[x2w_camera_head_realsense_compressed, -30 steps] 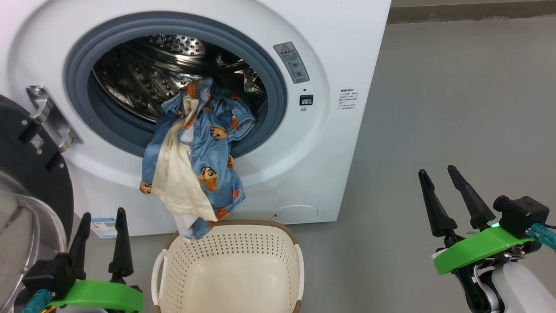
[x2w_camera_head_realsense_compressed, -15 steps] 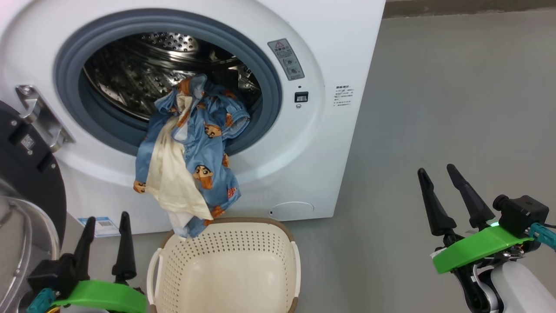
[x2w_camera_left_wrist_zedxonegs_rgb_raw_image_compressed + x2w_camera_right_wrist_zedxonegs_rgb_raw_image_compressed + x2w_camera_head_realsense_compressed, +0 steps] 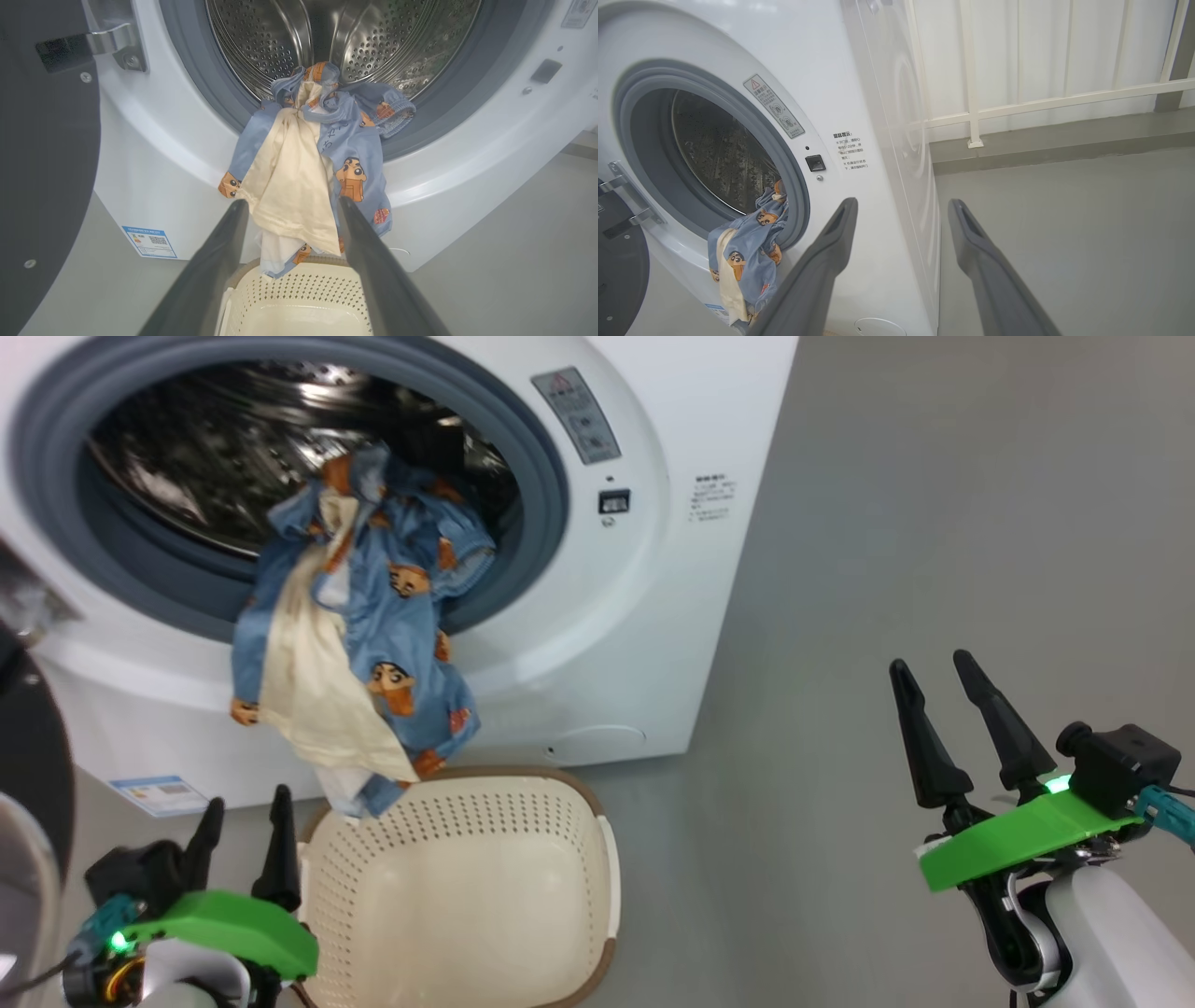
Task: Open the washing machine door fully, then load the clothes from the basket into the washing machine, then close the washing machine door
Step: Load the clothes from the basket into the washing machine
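Head view, with both wrist views. My left hand [image 3: 247, 798] is released, its two dark fingers spread and holding nothing. It sits low beside the left end of the basket [image 3: 523, 773] and points up at the washing machine [image 3: 653, 616]. In the left wrist view the hanging cloth lies in the gap between these fingers, farther off and not touching them.

My right hand [image 3: 930, 661] is likewise released, fingers apart and gripping nothing, over the grey floor [image 3: 840, 569], well apart from the machine's right corner.

The clothes [image 3: 373, 616] are draped over the lower lip of the grey gasket [image 3: 551, 495]. The upper end lies just inside the steel drum [image 3: 280, 37]. The blue bear-print cloth and its cream piece hang down the white front panel. The lowest hem reaches the basket's back rim; I cannot tell whether it touches.

The basket stands on the floor just before the machine, below the opening.

The washing machine door [image 3: 46, 163] stands swung open at the machine's left, on its metal hinge [image 3: 112, 42]. A small blue label [image 3: 159, 795] is stuck low on the front panel.
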You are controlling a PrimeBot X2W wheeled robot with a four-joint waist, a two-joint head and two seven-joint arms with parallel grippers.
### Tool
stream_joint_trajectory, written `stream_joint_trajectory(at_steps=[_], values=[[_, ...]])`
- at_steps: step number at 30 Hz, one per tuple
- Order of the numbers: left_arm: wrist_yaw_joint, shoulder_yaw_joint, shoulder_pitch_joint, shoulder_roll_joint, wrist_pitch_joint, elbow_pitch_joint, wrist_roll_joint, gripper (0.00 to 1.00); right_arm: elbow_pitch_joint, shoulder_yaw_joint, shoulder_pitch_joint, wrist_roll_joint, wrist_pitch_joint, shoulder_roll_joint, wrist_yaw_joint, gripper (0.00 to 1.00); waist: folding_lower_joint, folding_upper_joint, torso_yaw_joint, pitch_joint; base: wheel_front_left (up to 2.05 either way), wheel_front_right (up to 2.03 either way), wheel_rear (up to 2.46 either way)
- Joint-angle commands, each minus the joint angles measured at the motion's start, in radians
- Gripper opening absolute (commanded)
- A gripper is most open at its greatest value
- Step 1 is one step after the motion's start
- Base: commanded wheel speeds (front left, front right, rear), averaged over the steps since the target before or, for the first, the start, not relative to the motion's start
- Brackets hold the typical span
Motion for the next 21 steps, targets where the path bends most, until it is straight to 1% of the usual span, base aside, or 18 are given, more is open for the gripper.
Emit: stream_joint_trajectory(at_steps=[1,10,16,21], values=[[-0.012,0.015,-0.062,0.033,0.005,0.026,-0.005,1.0,-0.032,0.009,-0.031,-0.016,-0.008,-0.002,0.006,1.0,0.0,0.0,-0.041,0.055,0.0,0.0,0.0],[-0.036,-0.027,-0.212,0.055,-0.009,0.214,-0.021,1.0,-0.052,0.0,-0.064,-0.037,-0.008,0.022,0.006,1.0,0.0,0.0,-0.092,0.15,0.0,0.0,0.0],[-0.043,-0.06,-0.326,0.074,-0.009,0.343,-0.045,1.0,-0.067,-0.006,-0.086,-0.054,-0.008,0.042,0.006,1.0,0.0,0.0,-0.123,0.218,0.0,0.0,0.0],[-0.044,-0.088,-0.411,0.097,-0.011,0.416,-0.081,1.0,-0.079,-0.015,-0.099,-0.067,-0.008,0.055,0.006,1.0,0.0,0.0,-0.145,0.275,0.0,0.0,0.0]])
